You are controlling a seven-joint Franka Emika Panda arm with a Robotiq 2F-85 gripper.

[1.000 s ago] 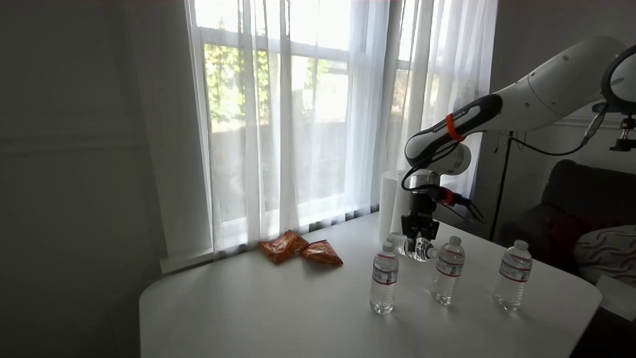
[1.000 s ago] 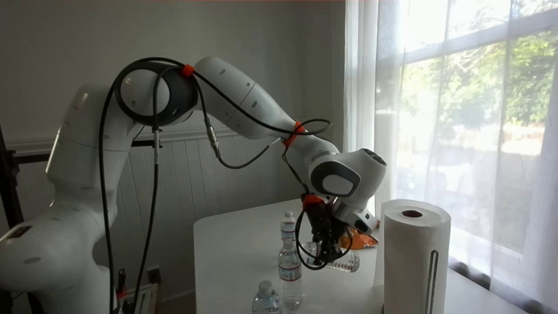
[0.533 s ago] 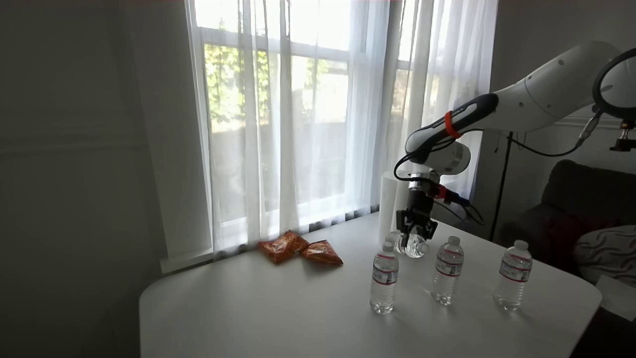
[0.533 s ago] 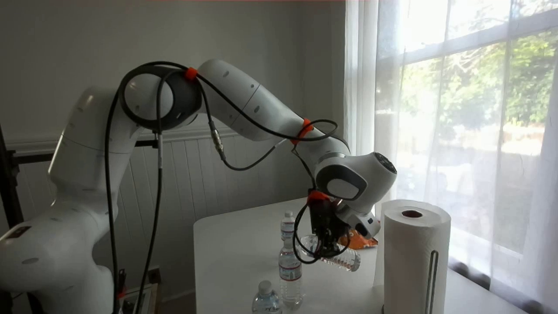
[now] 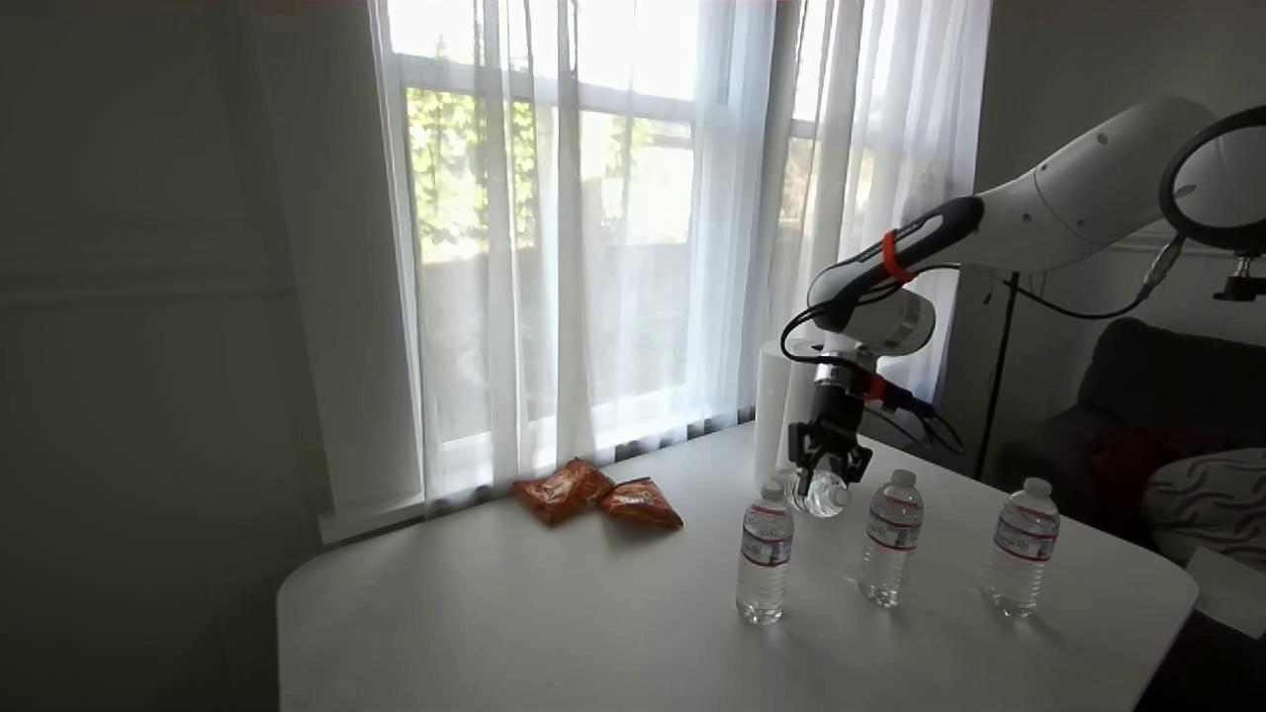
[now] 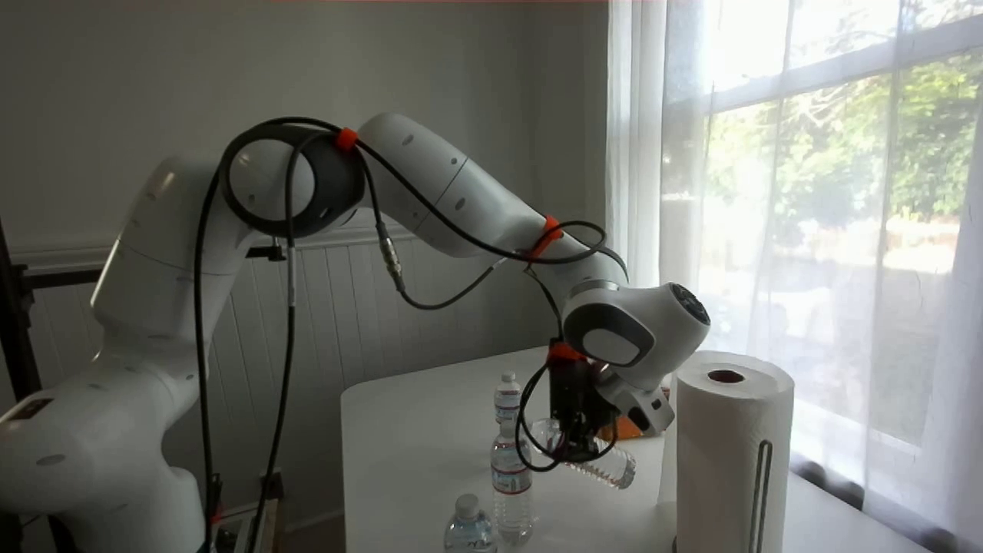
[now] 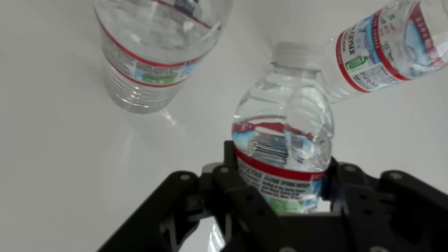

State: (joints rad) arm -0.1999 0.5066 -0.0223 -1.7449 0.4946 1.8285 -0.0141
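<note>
Gripper (image 7: 279,164): pointing down, right of the middle in both exterior views, and showing at the bottom of the wrist view.
Fingers (image 7: 229,154): grasping the slanted bottle (image 7: 276,136), pinching both sides.
Slanted bottle: lying tipped between the fingers, just right of the middle in the wrist view, pointing its cap (image 7: 297,56) toward the top; resting on the table (image 5: 475,623) or hanging just over it, not showing clearly which.
Left standing bottle (image 5: 764,564): standing straight, lower right in an exterior view, hiding a bit of the slanted bottle.
Middle standing bottle (image 5: 893,544): standing straight too, near the cap.
Right standing bottle (image 5: 1022,554): standing straight, farther from the gripper.
Orange bags (image 5: 564,491): lying side by side, near the middle of an exterior view.
Paper towel roll (image 6: 733,453): standing tall, right of the middle in both exterior views.
Grabbing: looking done, going by the pinch on both sides.
Standing straight: not happening for the slanted bottle, only for the other three.
Letting go: looking not yet done.
</note>
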